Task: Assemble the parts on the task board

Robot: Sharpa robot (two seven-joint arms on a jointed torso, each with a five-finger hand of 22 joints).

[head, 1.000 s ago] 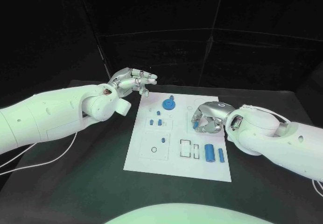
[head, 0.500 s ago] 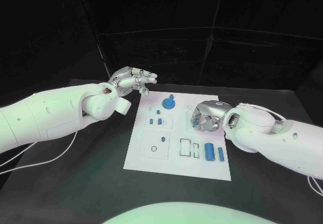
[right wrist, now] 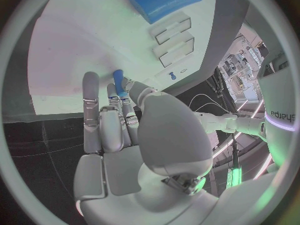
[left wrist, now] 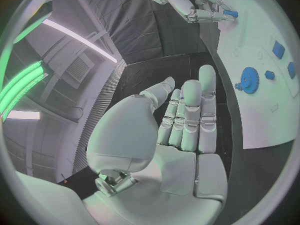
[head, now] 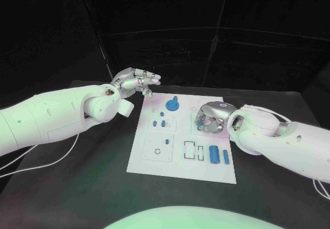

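Blue peg (right wrist: 118,80) pinched by right robot hand (head: 209,119) over task board (head: 152,162).

So colour-wise: the board (head: 180,162) is plain white, sitting on a black surface (head: 82,191). The parts are all blue: the gear (head: 172,105), the two cylinders (head: 214,154) lying near the board's right edge, the small pegs (head: 155,124) on the left side, and the little peg (right wrist: 118,82) pinched in the right hand (head: 210,120). Both hands are silver on white arms, the left hand (head: 135,81) included, with fingers (left wrist: 207,110) looking pale silver-white up close. The slots (head: 189,150) on the board are just dark outlines on white. The backdrop is black.
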